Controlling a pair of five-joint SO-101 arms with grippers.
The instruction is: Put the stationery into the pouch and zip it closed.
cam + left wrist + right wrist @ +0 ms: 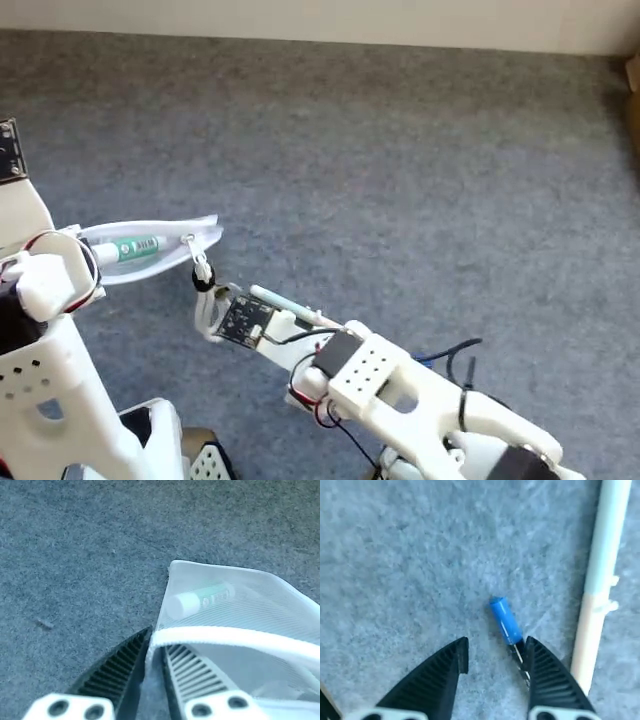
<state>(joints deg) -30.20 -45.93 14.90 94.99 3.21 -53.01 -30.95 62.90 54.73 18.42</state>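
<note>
The left gripper [156, 642] is clenched on the white band along the open edge of the pouch [250, 610], its two ribbed fingers pinching the mesh between them. The pouch is a translucent white mesh bag held up at the left middle of the high view, above the grey, felt-like worktop [420, 140]. Inside it lies a white glue stick [197, 600] with a green label, seen through the mesh and pointing along the length of the pouch. The zipper pull [200, 268] hangs from the end of the pouch nearest the middle of the frame.

The right gripper [496, 647] is released, fingers apart and low over the worktop below and well to the right of the zipper pull in the high view. A thin pen with a blue end and a black barrel lies between its fingers, close against the inner side of one; whether they touch cannot be told. Just beside that finger, outside the gripper, a long pale blue and beige pen [602, 570] lies flat on the worktop, apart from the pouch.
</note>
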